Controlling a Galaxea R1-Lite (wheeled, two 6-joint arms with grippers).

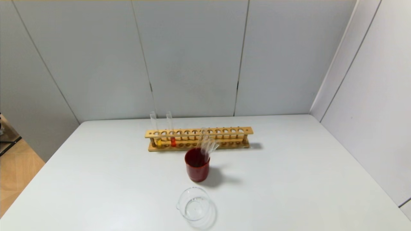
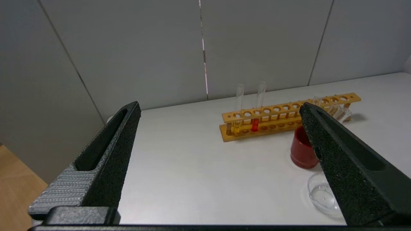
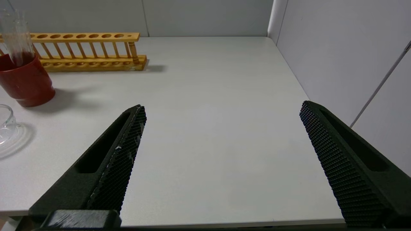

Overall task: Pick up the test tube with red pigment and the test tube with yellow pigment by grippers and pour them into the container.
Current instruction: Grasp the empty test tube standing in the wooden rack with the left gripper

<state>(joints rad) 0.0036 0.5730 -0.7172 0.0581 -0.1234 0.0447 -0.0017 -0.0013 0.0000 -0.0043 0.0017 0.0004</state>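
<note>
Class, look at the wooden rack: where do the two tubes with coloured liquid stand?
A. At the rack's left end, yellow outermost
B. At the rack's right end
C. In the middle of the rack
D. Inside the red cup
A: in the head view the yellow tube and the red tube stand upright at the left end of the rack, yellow outermost.
</note>
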